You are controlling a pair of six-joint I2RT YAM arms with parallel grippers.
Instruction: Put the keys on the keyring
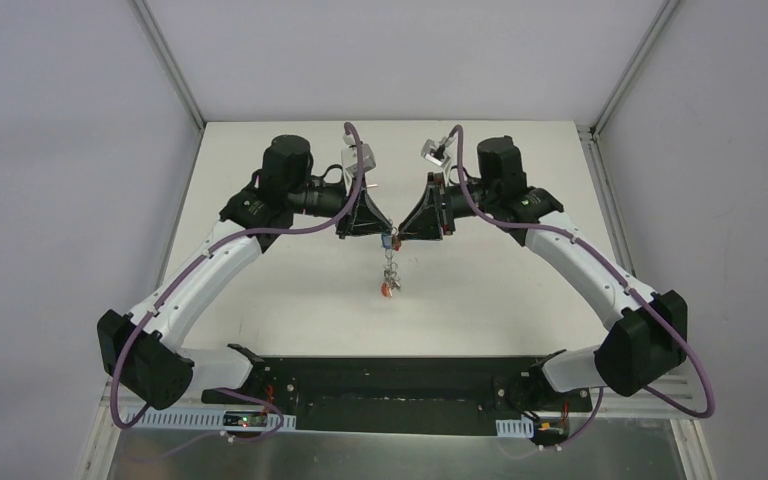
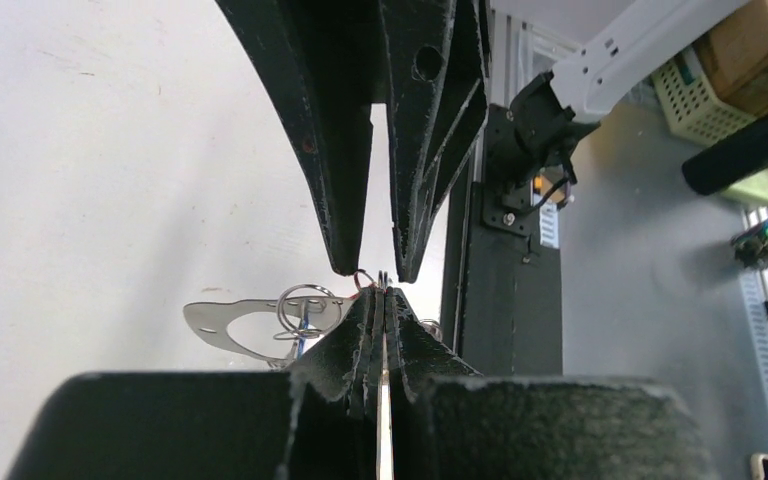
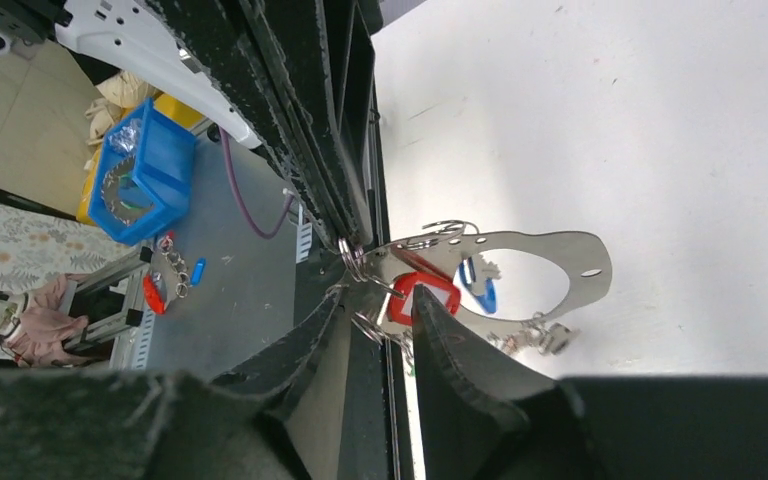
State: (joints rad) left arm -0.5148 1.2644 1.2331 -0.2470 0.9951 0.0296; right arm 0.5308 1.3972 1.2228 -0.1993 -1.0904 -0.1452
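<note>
1. Above the white table [image 1: 290, 300], the overhead view shows both arms nose to nose, with keys [image 1: 390, 278] dangling between their tips.
2. Wrist views add what the overhead cannot: a flat silver keyring [image 3: 550, 241] held off the table, with a red tag [image 3: 430, 288] beside it.
3. Left gripper [image 2: 382, 296]: jaws pressed together on the keyring's end.
4. Right gripper [image 3: 382, 300]: jaws partly spread, flanking the red tag.

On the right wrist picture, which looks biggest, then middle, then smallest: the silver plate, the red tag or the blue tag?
1. silver plate, biggest by far
2. red tag
3. blue tag

Both tags are partly hidden, so red over blue is unsure.
</note>
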